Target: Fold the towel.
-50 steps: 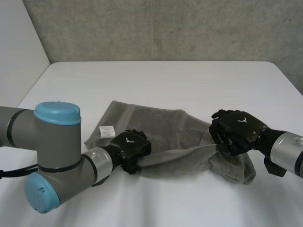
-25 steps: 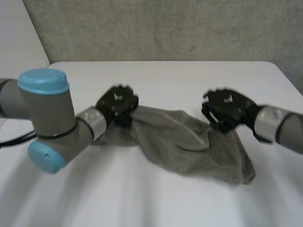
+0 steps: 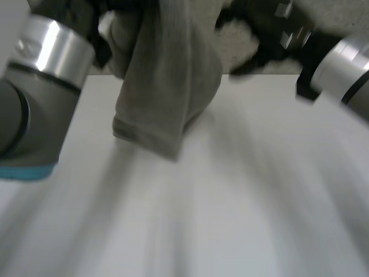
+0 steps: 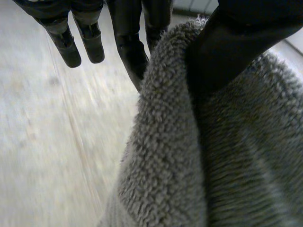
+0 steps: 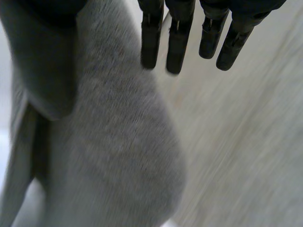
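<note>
The grey terry towel (image 3: 167,75) hangs in the air as a bunched, narrow drape, held up at its top by the left hand alone, over the far left part of the white desk (image 3: 242,208). A small pale patch (image 3: 106,26) sits at the towel's upper corner on the left arm's (image 3: 40,75) side, too blurred for any writing to be read. The pale marks on the back of the right hand (image 3: 268,29) are no clearer.

In its own wrist view the left hand (image 4: 236,42) pinches the towel's top edge: the thumb presses into the looped pile from one side, one finger backs it from the other, and the remaining fingers (image 4: 90,40) are straight and slightly spread, clear of the cloth.

The right hand's fingers (image 5: 177,38) are straight and close together beside the cloth. Its thumb is spread wide from the fingers, with no cloth between them.

The lower hem (image 3: 144,135) is a thick, doubled edge (slanting down toward the desk's middle). It hangs low over the desk, and whether it touches cannot be told. A broad stretch of bare desk lies on the near side of the hem and toward the right arm (image 3: 346,63). A rough concrete wall (image 3: 242,46) stands behind the hands.
</note>
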You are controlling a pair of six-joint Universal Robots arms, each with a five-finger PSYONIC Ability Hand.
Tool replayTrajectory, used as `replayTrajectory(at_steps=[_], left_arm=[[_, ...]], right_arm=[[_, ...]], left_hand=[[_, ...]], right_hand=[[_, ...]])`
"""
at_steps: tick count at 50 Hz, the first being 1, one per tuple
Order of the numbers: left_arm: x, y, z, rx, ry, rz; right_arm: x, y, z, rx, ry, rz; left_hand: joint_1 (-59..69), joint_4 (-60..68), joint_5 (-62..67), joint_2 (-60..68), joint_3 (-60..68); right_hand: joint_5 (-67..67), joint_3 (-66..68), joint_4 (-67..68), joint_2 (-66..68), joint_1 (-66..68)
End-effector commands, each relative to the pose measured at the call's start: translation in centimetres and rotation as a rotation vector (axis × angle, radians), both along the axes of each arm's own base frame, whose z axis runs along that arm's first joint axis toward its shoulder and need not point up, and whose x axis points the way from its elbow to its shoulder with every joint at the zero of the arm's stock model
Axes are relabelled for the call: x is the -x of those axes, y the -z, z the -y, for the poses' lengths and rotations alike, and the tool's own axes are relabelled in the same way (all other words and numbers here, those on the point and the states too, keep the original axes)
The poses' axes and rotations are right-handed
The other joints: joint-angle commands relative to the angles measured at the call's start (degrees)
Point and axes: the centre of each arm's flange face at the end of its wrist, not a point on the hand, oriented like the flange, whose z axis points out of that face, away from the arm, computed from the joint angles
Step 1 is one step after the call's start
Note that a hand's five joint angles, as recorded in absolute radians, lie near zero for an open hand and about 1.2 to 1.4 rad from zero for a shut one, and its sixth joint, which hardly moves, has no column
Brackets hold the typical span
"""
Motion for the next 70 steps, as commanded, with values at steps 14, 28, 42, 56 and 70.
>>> replayTrajectory(at_steps=[14,28,42,56,70], left_arm=[[-2.6,6.9,-3.4,-0.203,-0.027,0.139],[-1.4,1.1,-2.8,0.027,-0.102,0.148],[0.5,-0.4,-1.4,0.022,-0.132,0.094],[0.9,-1.0,-1.9,0.027,-0.123,0.084],[1.1,-0.9,-1.5,0.014,-0.127,0.095]], right_arm=[[-0.8,17.7,-3.0,-0.465,0.045,-0.295],[-0.9,11.8,-5.4,-0.383,0.036,-0.178],[2.3,10.3,-7.2,-0.396,0.099,-0.172],[3.7,11.8,-7.4,-0.479,0.114,-0.164],[3.8,11.5,-8.5,-0.549,0.098,-0.098]], left_hand=[[5.0,-3.2,3.0,2.9,-2.8],[5.0,-3.2,3.0,2.9,-2.8],[5.0,-3.2,3.0,2.9,-2.8],[5.0,-3.2,3.0,2.9,-2.8],[5.0,-3.2,3.0,2.9,-2.8]], right_hand=[[-17.4,0.4,-3.0,-25.0,-22.0],[-16.3,0.4,-3.0,-18.8,-15.8],[-15.9,0.4,-3.0,-18.4,-15.4],[-7.2,0.4,-3.0,-9.7,-6.7],[-1.3,0.4,-3.0,-3.8,-0.8]])
